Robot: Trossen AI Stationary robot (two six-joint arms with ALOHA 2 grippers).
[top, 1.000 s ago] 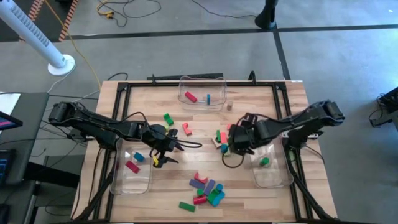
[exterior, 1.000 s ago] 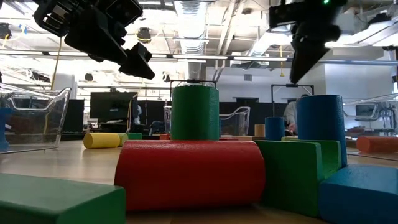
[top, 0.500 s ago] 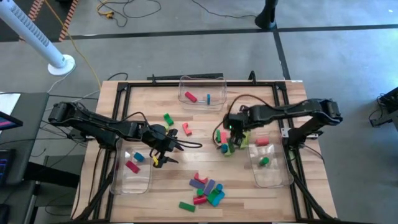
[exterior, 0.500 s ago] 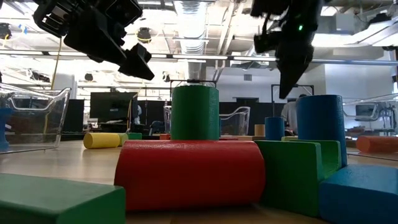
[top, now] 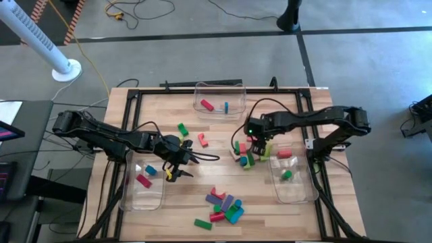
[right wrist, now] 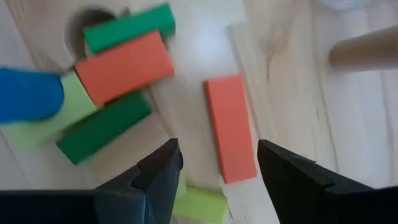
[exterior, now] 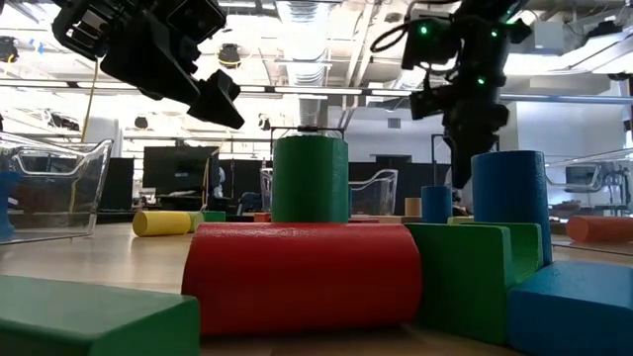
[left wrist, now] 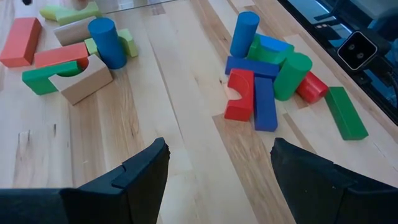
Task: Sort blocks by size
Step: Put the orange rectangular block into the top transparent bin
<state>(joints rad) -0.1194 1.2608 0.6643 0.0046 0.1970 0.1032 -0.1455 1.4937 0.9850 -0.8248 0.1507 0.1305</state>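
The blocks are spread over the wooden table (top: 297, 108). One small group (top: 244, 154) lies in the middle, a little to the right, and a bigger pile (top: 224, 206) lies near the front edge. A green block (top: 182, 128) and a red block (top: 202, 140) lie apart from these, toward the back.

The right gripper (top: 260, 144) hangs over the middle group. Its fingers are spread apart and hold nothing. In its wrist view, a red flat block (right wrist: 231, 127) lies on the table between the two fingers, with green blocks (right wrist: 102, 127) and another red block (right wrist: 124, 67) just beside it.

The left gripper (top: 181, 164) hovers above the table on the left side, near the left bin (top: 142, 197). Its fingers are also spread wide and empty.

Three clear bins stand on the table. The back bin (top: 219, 88) holds a red and a blue block. The right bin (top: 297, 192) holds a red and a green block. The left bin holds a blue and a pink block.
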